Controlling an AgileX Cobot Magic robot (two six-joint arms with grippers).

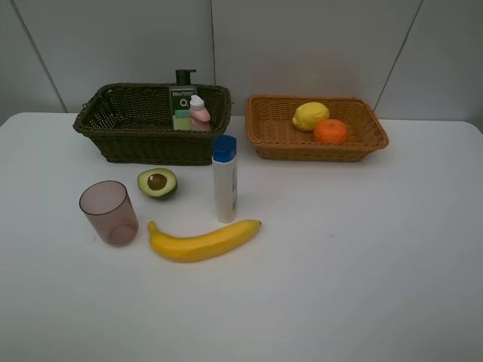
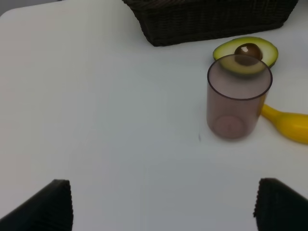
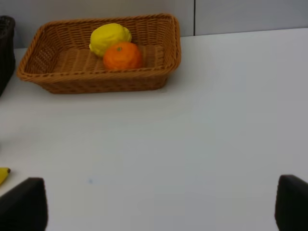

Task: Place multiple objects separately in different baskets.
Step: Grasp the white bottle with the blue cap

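On the white table lie a banana (image 1: pixel 204 242), a halved avocado (image 1: pixel 157 182), an upright white blue-capped bottle (image 1: pixel 224 179) and a translucent mauve cup (image 1: pixel 109 213). The dark basket (image 1: pixel 124 121) holds a dark green pump bottle (image 1: pixel 183 98) and a small pink bottle (image 1: pixel 199 111). The orange-tan basket (image 1: pixel 362 136) holds a lemon (image 1: pixel 310 115) and an orange (image 1: pixel 330 130). Neither arm shows in the high view. My left gripper (image 2: pixel 163 204) is open, short of the cup (image 2: pixel 238 98), with the avocado (image 2: pixel 246 53) behind it. My right gripper (image 3: pixel 161 204) is open, well short of the tan basket (image 3: pixel 57 79).
The table's front half and right side are bare white surface. A grey panelled wall stands behind the baskets. The banana's stem end (image 2: pixel 288 126) lies just past the cup in the left wrist view, and its tip (image 3: pixel 4 174) shows at the right wrist view's edge.
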